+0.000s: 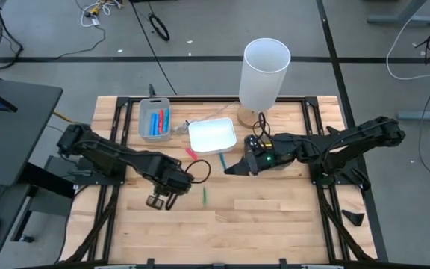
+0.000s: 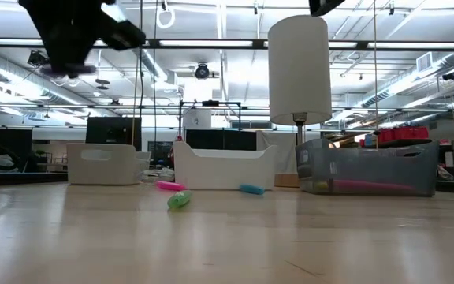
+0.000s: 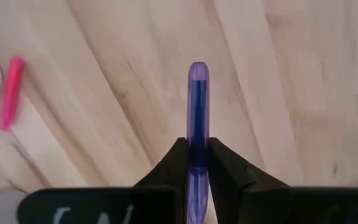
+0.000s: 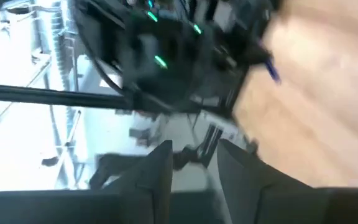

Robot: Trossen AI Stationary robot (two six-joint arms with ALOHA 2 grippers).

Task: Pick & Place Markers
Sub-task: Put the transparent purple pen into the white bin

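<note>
My left gripper (image 1: 157, 200) hovers over the near-left part of the table, shut on a purple marker (image 3: 197, 99). My right gripper (image 1: 234, 166) is open beside the white tray (image 1: 212, 136) and holds nothing. A green marker (image 1: 204, 195) lies flat on the wood between the two grippers. A pink marker (image 1: 190, 153) and a blue marker (image 2: 251, 189) lie near the white tray. A grey tray (image 1: 155, 119) holds several blue and red markers. My left gripper pinches the purple marker between its two fingers (image 3: 174, 163), about the middle of its length (image 3: 197, 146). The marker lies along the fingers, and its rounded end (image 3: 197, 67) sticks out past the fingertips. It is lifted clear of the table.
A tall white cylinder lamp (image 1: 263, 71) stands on a wooden base at the far edge, close behind my right arm. Another white tray (image 2: 105, 163) shows in the low view. Bare wood stretches along the near half of the table (image 1: 275, 217).
</note>
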